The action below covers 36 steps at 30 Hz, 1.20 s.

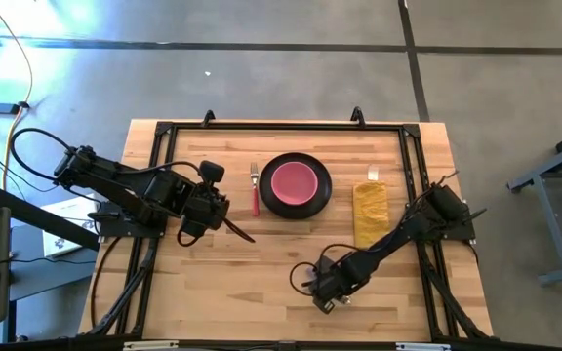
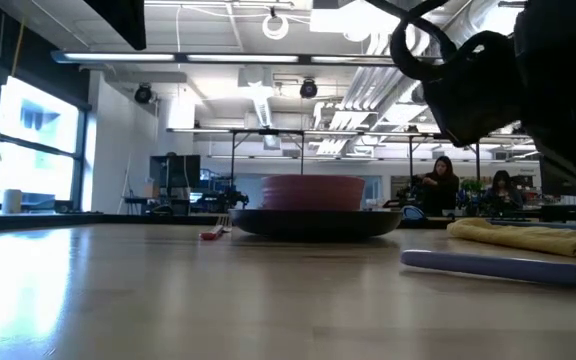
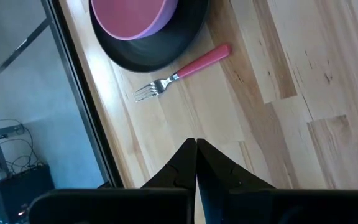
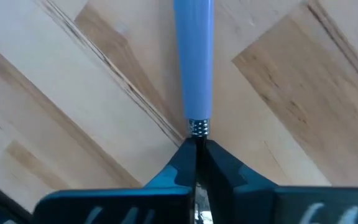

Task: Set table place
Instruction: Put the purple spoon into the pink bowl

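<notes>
A dark round plate (image 1: 317, 198) with a pink bowl (image 1: 294, 180) in it sits at the table's far middle. A pink-handled fork (image 1: 255, 195) lies on the table, left of the plate. A folded yellow napkin (image 1: 370, 214) lies to the plate's right. My left gripper (image 1: 245, 236) is shut and empty, near-left of the fork; it also shows in the left wrist view (image 3: 196, 144). My right gripper (image 4: 196, 147) is shut on the purple-handled spoon (image 4: 193, 56) near the table's front middle (image 1: 312, 283). The spoon's bowl is partly hidden. My right gripper pinches the spoon's metal neck (image 4: 197, 128) between its two fingers, right at the ribbed end of the handle. The handle (image 2: 493, 265) runs straight on from the fingertips, in line with them. It lies level along the tabletop; whether it touches the wood, I cannot tell.
The light-wood table (image 1: 261, 292) has a black rail frame (image 1: 281, 127) along its edges. Bare wood lies near the plate's front and at the near left. People sit in the room beyond the table (image 2: 438, 180).
</notes>
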Each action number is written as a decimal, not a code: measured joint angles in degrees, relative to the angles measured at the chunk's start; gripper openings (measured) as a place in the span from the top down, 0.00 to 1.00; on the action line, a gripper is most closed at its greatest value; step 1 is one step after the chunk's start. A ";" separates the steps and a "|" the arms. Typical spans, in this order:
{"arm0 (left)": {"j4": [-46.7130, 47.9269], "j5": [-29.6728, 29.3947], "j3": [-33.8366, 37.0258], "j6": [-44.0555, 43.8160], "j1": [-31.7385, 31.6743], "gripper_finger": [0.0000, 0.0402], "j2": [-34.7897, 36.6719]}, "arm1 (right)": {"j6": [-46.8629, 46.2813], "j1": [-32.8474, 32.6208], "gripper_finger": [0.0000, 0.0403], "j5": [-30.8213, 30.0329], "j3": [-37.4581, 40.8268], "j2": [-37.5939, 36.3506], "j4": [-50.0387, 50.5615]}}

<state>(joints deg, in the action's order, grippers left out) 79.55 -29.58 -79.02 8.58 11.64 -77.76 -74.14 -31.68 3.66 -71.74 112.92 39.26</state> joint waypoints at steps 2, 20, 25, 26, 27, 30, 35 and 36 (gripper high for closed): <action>-0.03 0.00 0.00 0.00 0.00 1.00 0.00 | 1.22 0.02 1.00 -2.17 -3.11 0.49 3.12; -19.26 10.50 0.01 4.07 0.02 1.00 0.00 | 14.49 2.10 1.00 -33.69 -49.72 -0.88 49.95; -34.26 18.04 0.02 10.04 -2.14 0.98 -0.02 | 20.67 2.58 1.00 -39.62 -56.27 -1.65 50.73; -36.62 19.90 0.00 10.89 -2.71 0.97 -0.02 | 21.82 2.59 1.00 -40.31 -56.91 -1.67 50.80; -38.38 21.52 0.02 11.66 -3.33 0.96 -0.02 | 22.46 2.80 1.00 -40.73 -57.26 -1.74 50.70; -41.58 24.63 0.01 13.59 -5.47 0.90 -0.02 | 25.13 3.52 1.00 -40.94 -57.62 -1.82 50.78; -41.72 25.68 0.02 14.33 -9.08 0.75 -0.02 | 27.57 5.03 1.00 -40.46 -57.62 -1.81 50.78; -41.74 25.69 0.02 14.30 -9.83 0.72 -0.02 | 28.06 5.31 1.00 -40.42 -57.62 -1.80 50.78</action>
<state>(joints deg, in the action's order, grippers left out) 37.81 -3.89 -79.00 22.88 1.81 -77.78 -46.08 -26.37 -36.76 -129.36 111.12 90.04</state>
